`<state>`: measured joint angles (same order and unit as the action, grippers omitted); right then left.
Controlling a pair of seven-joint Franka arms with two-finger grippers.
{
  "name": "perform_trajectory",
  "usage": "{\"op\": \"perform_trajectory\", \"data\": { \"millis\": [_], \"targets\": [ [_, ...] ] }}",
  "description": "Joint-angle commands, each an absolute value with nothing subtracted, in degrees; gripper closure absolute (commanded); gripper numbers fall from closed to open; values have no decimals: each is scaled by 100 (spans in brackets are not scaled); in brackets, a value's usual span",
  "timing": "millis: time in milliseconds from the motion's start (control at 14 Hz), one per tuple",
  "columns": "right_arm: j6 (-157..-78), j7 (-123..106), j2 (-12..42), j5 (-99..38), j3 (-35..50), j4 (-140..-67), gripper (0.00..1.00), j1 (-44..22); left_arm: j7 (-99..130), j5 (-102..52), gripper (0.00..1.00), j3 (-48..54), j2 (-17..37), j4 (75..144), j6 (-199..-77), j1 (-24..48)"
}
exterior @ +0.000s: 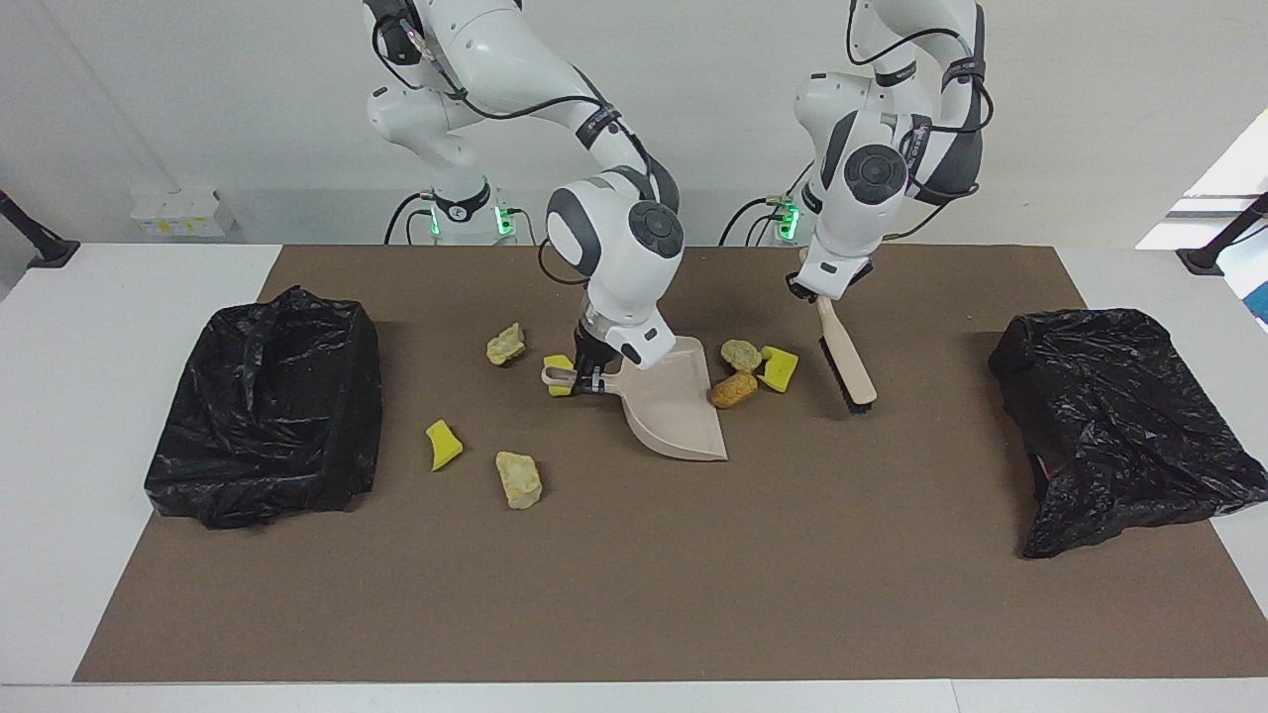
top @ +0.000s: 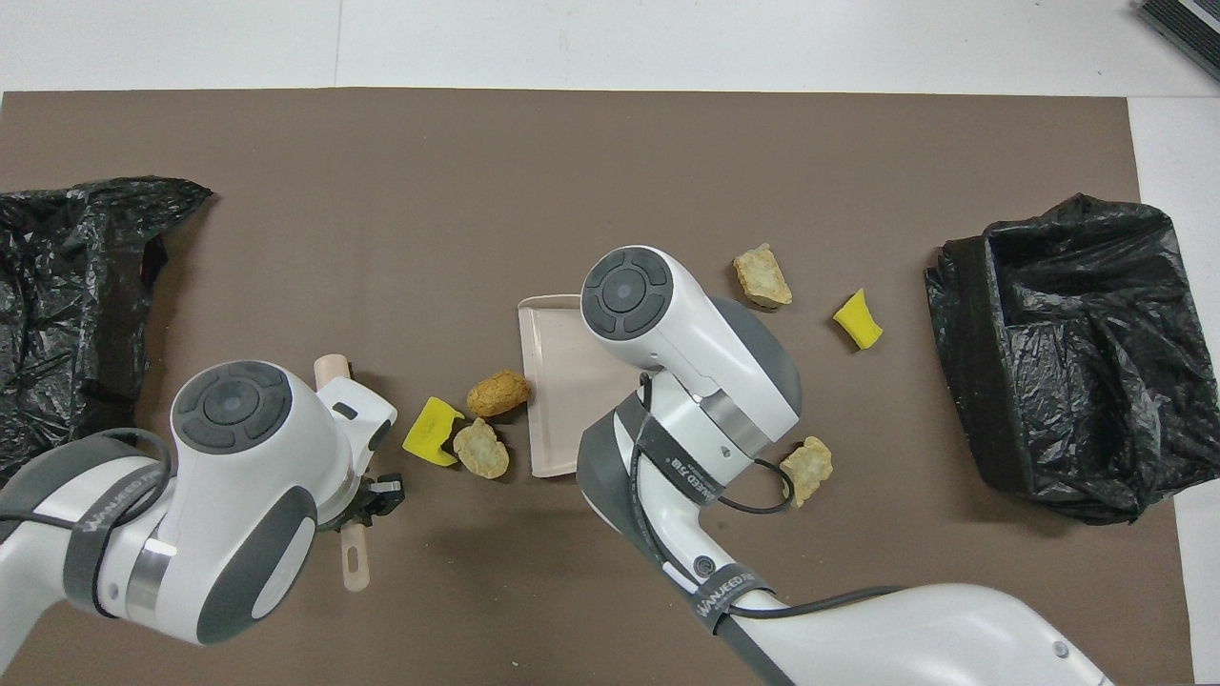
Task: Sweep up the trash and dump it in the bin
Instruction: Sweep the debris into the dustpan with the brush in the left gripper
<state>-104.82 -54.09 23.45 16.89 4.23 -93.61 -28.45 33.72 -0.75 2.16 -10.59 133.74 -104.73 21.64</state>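
Observation:
My right gripper [exterior: 586,380] is shut on the handle of the pinkish dustpan [exterior: 679,406], which rests on the mat. At the pan's side toward the left arm lie three bits of trash: a beige lump [exterior: 740,354], an orange-brown lump [exterior: 734,390] and a yellow chunk [exterior: 779,367]. My left gripper [exterior: 825,293] is shut on the brush [exterior: 848,362], which slants down beside those three without touching them. Toward the right arm's end lie more trash: a beige lump [exterior: 505,344], a yellow chunk [exterior: 443,445], a beige lump [exterior: 519,479] and a yellow chunk [exterior: 558,374] by the pan's handle.
A bin lined with a black bag [exterior: 267,406] stands at the right arm's end of the brown mat [exterior: 634,574]. A second black-bagged bin [exterior: 1109,416] stands at the left arm's end. Overhead, the arms cover the pan's handle and most of the brush [top: 355,562].

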Motion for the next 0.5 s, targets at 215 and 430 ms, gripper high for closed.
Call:
{"op": "perform_trajectory", "data": {
  "millis": [215, 430],
  "targets": [
    [-10556, -5388, 2057, 1828, 475, -9773, 100, -2830, 4699, -684, 100, 176, -1521, 14414, -11616, 3285],
    [-10564, -5397, 2013, 1819, 475, -9870, 100, -2830, 4922, -1246, 100, 176, -890, 14239, -12556, 3725]
  ]
}}
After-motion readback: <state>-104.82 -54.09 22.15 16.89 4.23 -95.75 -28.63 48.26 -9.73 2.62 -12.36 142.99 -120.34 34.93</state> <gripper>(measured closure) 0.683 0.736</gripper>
